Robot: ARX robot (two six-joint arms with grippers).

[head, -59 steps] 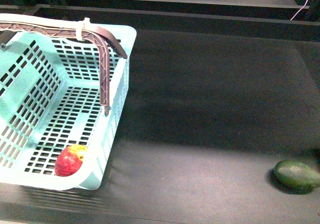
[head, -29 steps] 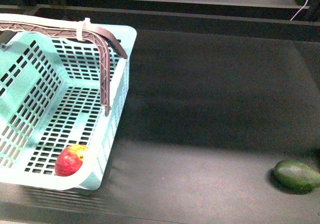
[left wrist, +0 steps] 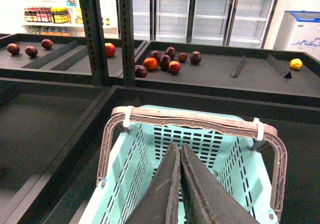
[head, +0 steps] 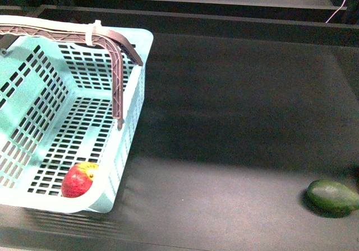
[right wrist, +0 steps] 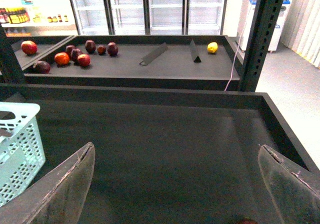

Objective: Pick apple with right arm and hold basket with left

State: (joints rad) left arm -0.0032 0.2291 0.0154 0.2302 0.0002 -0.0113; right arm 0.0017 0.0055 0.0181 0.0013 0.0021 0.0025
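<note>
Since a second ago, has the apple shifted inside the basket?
No. The apple sits in the same near corner of the basket, against its front wall.

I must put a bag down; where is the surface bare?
The dark shelf is bare between the basket and the avocado. Most of the basket floor is also free; only the apple sits in its near corner.
</note>
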